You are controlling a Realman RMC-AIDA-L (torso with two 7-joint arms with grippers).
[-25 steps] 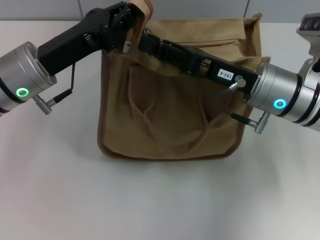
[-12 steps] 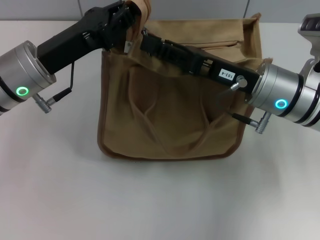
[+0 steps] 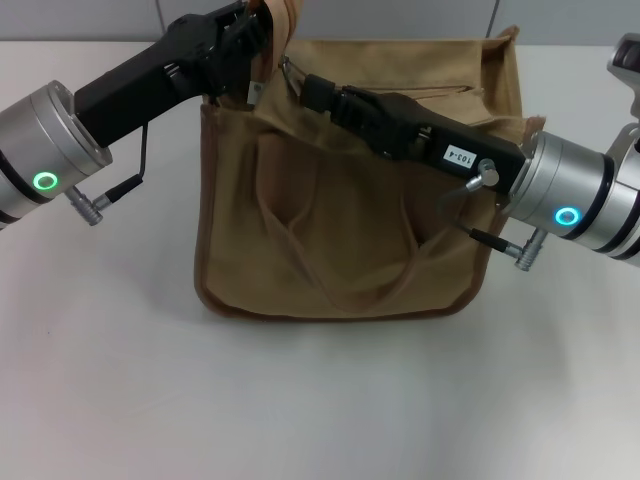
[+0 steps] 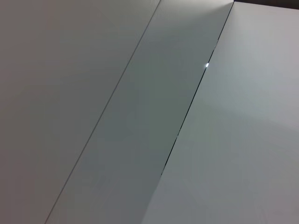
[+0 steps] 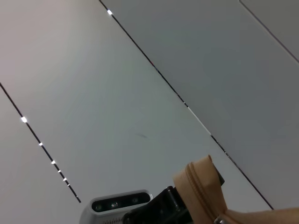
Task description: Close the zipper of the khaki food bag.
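Bag: the bag (image 3: 340,230) stands upright on the white table (image 3: 320,400), filling the centre of the head view, its two handles hanging slack down the front face.
Zipper: the zipper (image 3: 440,88) runs along the bag's top edge in the upper part of the frame; a thin silver piece just ahead of the right claw may be the pull, but I cannot say for sure.
Left claw: the left gripper (image 3: 250,45) sits at the upper left of the frame, clamped on the tan tab at the bag's top left corner and holding that end up.
Right claw: the right gripper (image 3: 310,90) reaches in from the right, lying across the bag's top just right of the left claw; its fingers are nearly closed and still closing; whether they are pinching the pull, I cannot tell.
Wrist views: the left one shows only wall panels; the right one shows the raised tan corner (image 5: 201,191) with its zipper end low in the frame.
Risk: if the pull is only lightly caught, it could slip free as the right arm draws toward the right end.
Risk: if the left claw's hold gives, the top would go slack and bunch, jamming the slider.
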